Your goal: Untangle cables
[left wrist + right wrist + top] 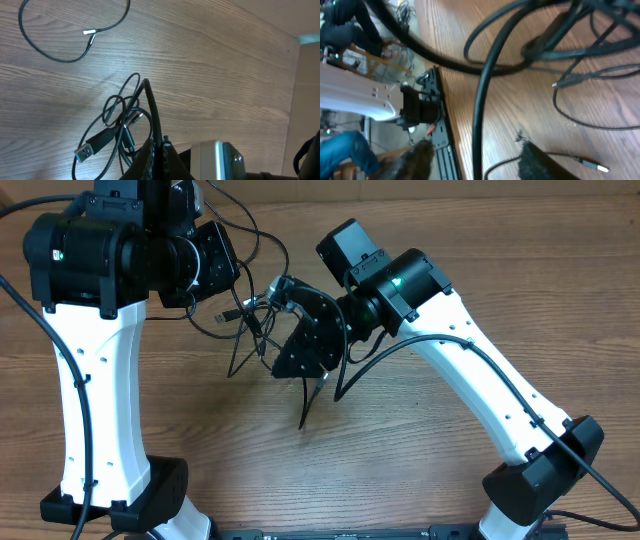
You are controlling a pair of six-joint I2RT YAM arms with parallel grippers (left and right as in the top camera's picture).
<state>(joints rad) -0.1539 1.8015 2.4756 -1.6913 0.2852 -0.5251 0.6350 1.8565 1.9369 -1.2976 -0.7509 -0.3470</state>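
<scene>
Evidently the left end effector [157,146] is clenched on the cables [151,112]; I cannot tell the right end effector's [283,290] state.

Two white-shelled arms [95,380], black motor joints [100,250] — green lights [398,281], black wires [420,345], black bases [540,480]

Soft, even light on the wooden bench [300,490]; sharpness differs by view.
Overhead is crisp, with faint shadows under the cables [243,348]. Left wrist is clear. Right wrist is smeared by blur, the cables nearest its lens thick and out of focus.
</scene>
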